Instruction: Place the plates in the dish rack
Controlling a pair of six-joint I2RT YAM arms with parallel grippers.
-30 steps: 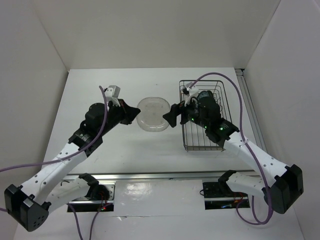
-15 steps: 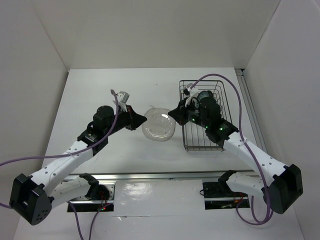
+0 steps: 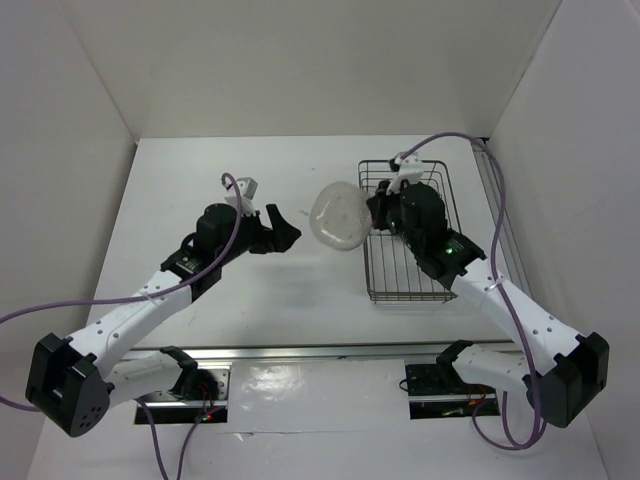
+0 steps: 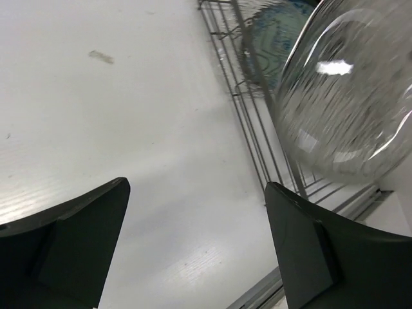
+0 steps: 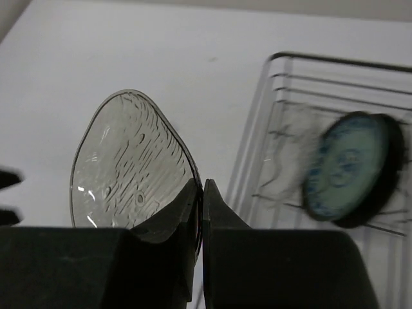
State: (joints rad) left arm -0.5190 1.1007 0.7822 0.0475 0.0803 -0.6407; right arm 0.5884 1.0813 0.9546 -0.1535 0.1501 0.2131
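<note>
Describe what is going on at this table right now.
The right gripper is shut on the rim of the clear glass plate, holding it tilted in the air beside the dish rack's left edge. The left gripper hangs open and empty a little way off. A blue-patterned plate already stands in the rack.

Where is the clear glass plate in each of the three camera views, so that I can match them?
Top external: the clear glass plate is at centre, tilted, by the left edge of the dish rack.
Left wrist: the plate is at upper right, blurred, in front of the rack.
Right wrist: the plate is left of centre, its edge in the jaws of the right gripper.
Shared landmark: the dish rack, beside the plate in every view.
</note>
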